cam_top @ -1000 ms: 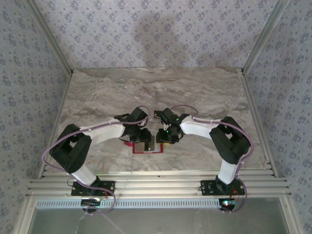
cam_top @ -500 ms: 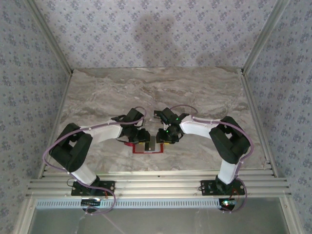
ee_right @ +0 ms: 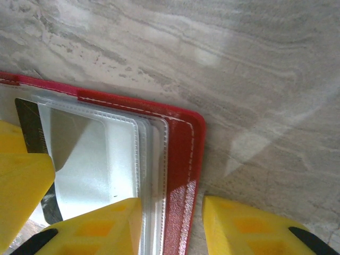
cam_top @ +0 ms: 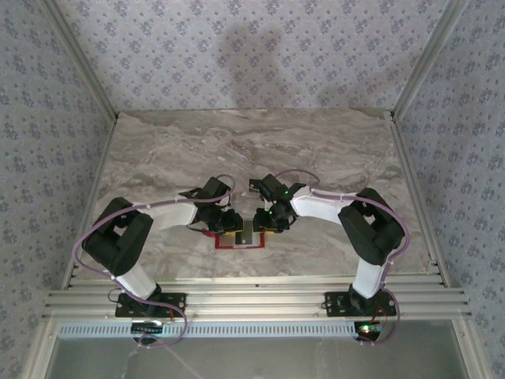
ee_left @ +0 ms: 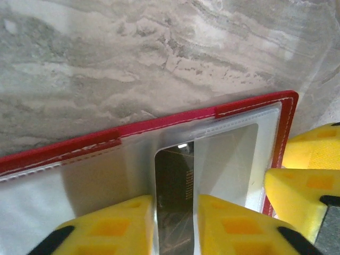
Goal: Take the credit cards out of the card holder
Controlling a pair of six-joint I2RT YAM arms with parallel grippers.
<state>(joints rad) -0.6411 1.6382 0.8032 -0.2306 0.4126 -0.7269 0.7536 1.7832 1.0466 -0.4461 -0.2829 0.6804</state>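
Note:
The red card holder (cam_top: 240, 245) lies open on the marble table, its clear sleeves up (ee_left: 159, 125) (ee_right: 184, 154). A dark credit card (ee_left: 173, 178) (ee_right: 28, 123) sticks partly out of a sleeve, and the rest of it looks pale grey inside. My left gripper (cam_top: 230, 227) (ee_left: 175, 206) is down on the holder, its yellow fingers a narrow gap apart on either side of the dark card's exposed strip. Whether they pinch it I cannot tell. My right gripper (cam_top: 265, 224) (ee_right: 172, 208) stands open astride the holder's right rim, one finger on the sleeves and one on the table.
The marble table (cam_top: 252, 150) stretches free behind the holder. Patterned walls enclose it on three sides. An aluminium rail (cam_top: 252, 296) runs along the near edge by the arm bases. The two grippers work almost side by side, and the right one's fingers (ee_left: 305, 186) show in the left wrist view.
The left arm has shifted a little and its forearm now lies lower and further left. The holder and the right arm have stayed put.

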